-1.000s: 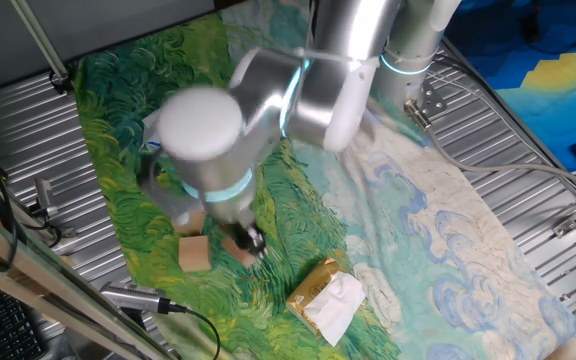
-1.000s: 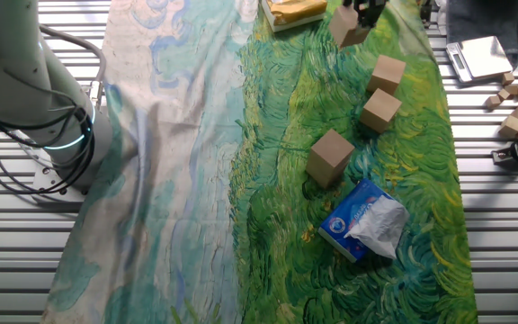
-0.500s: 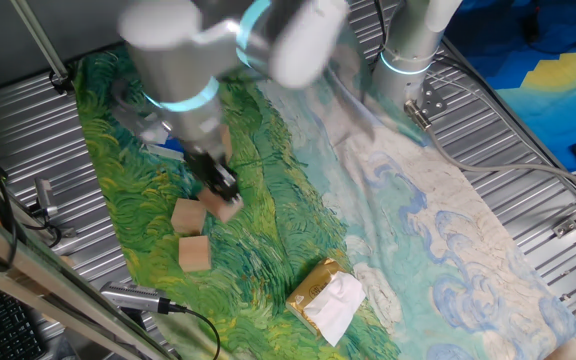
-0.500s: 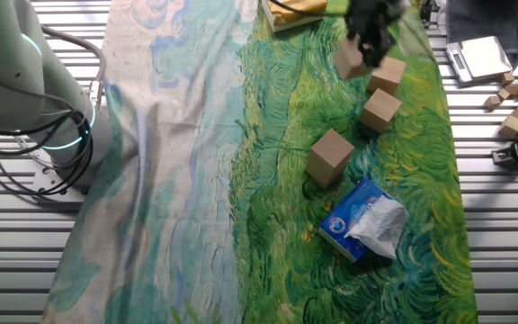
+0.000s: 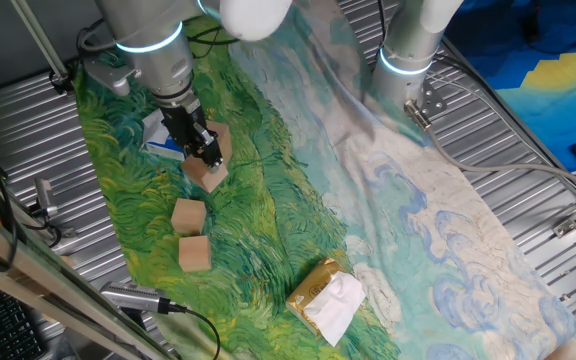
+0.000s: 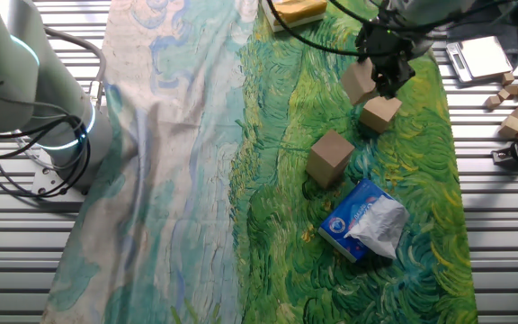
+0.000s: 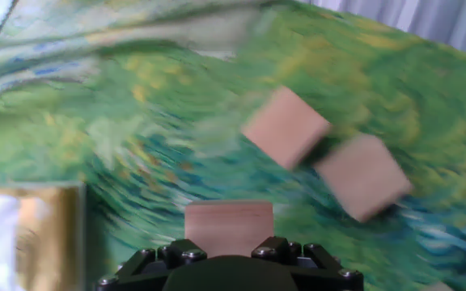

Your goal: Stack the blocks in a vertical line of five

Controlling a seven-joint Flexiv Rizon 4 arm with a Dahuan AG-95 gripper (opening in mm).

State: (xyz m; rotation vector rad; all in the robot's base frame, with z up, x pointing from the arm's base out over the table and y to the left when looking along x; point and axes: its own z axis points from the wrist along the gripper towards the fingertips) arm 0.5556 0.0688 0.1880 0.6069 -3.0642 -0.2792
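Observation:
My gripper (image 5: 206, 158) is shut on a tan wooden block (image 5: 209, 175) and holds it well above the green cloth. In the other fixed view this block (image 6: 358, 83) shows close to a loose block (image 6: 381, 113). A third block (image 6: 331, 156) stands next to the blue-and-white packet (image 6: 364, 219); it shows behind my fingers (image 5: 219, 134). Two loose blocks (image 5: 188, 215) (image 5: 195, 253) lie close together nearer the front. In the hand view the held block (image 7: 229, 226) sits between the jaws, with two blocks (image 7: 285, 127) (image 7: 362, 176) beyond it.
A yellow-gold packet with white tissue (image 5: 328, 295) lies at the cloth's near end and shows in the hand view (image 7: 31, 234). The painted cloth (image 5: 298, 215) covers a ribbed metal table (image 6: 493, 225). Spare wooden pieces (image 6: 513, 90) and a scale (image 6: 479, 56) lie off the cloth.
My gripper has carried the held block away from the yellow-gold packet, past the two loose blocks, toward the block by the blue-and-white packet. The other blocks have not moved.

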